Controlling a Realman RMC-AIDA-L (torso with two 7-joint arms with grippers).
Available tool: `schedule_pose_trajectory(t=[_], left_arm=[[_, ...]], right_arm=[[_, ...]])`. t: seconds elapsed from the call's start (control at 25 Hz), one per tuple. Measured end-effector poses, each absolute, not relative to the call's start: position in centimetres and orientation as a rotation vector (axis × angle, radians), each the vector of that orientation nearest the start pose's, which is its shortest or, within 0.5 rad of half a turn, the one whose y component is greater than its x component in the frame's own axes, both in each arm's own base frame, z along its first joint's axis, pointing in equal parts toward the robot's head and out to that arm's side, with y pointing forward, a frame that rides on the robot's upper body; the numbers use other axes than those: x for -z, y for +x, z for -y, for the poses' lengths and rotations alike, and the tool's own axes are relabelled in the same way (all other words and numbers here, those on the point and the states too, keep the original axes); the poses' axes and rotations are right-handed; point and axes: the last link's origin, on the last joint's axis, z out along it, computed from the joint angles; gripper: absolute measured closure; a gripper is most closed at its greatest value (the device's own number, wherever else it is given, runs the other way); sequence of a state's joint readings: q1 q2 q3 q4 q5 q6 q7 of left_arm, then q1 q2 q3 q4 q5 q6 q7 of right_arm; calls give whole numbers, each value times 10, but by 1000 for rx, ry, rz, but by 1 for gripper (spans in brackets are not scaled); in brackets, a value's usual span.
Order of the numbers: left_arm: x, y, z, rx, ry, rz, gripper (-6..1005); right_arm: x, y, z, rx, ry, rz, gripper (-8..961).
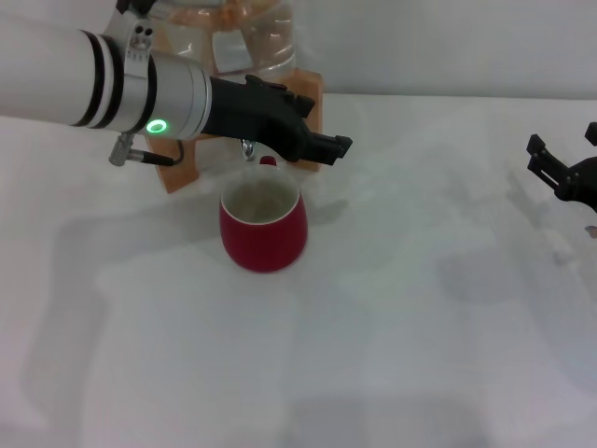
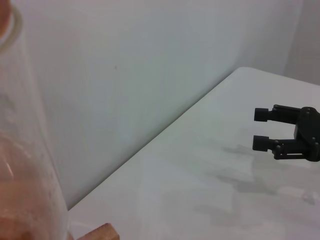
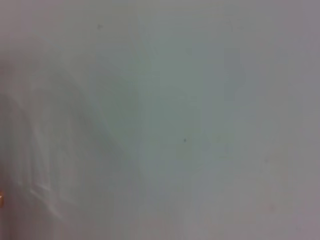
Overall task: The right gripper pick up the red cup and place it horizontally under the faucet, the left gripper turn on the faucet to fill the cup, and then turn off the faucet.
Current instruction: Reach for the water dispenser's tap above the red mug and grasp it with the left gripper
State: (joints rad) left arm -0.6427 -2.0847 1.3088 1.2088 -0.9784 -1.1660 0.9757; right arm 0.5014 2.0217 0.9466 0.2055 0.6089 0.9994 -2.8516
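The left tool [image 1: 317,142], its fingers open, reaches over the faucet [image 1: 249,147], probably to work its lever, with the red cup [image 1: 263,227] upright just below on the white desk [image 1: 420,327], while the right tool [image 2: 272,129], spread empty, waits well apart.

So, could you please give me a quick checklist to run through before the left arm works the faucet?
1. Red cup upright on the table: ok.
2. Cup mouth below the faucet spout: ok, as the head view shows it.
3. Left tool at the faucet: ok; contact with the lever: cannot tell.
4. Right tool open, holding nothing, well away from the cup: ok.
5. Water flowing: cannot tell.
6. Cup fill level: cannot tell.
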Motion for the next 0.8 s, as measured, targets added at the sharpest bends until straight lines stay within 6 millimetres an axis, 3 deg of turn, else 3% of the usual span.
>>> schedule_pose_trajectory(t=[0.8], left_arm=[[5,-131,-398,238,-2654,534,239]], right_arm=[[17,316,-361,-689,-1762,-593,81]])
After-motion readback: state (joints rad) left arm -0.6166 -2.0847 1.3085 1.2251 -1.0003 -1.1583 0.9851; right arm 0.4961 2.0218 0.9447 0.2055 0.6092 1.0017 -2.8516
